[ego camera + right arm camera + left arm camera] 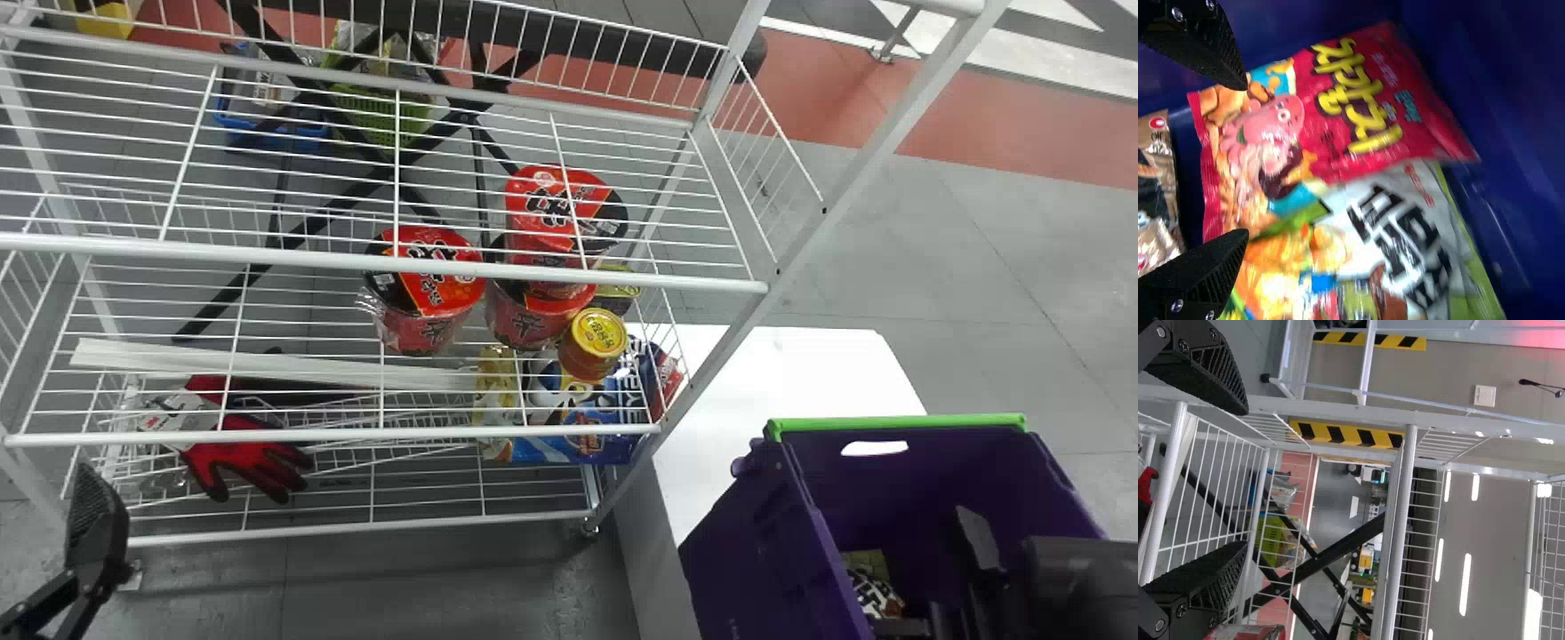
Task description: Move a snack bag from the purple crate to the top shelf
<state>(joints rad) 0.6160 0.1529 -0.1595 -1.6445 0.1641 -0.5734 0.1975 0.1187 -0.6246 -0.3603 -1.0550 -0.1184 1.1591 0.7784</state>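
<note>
You are at the picking step: your right gripper (pixel 1245 160) is down inside the deep purple plastic crate with the green rim (pixel 756 533), its two flat black fingers spread and nothing grasped. Below them lies the glossy red snack bag with the pink octopus (pixel 1351 110), partly over a white-and-green bag with black lettering (pixel 1398 233); a brown bag (pixel 1157 180) is beside it. The task names no particular bag, but the red one looks the easiest to take. Whether a fingertip touches it, you cannot tell. Next, I'd have you line up on one bag, lower a little and close gently, as slick film could slip or drag the bag underneath along. Then lift clear of the crate wall before turning to the upper white wire shelf (pixel 382 263). Your left gripper (pixel 1245 477) is parked by the rack, opened wide and empty.
</note>
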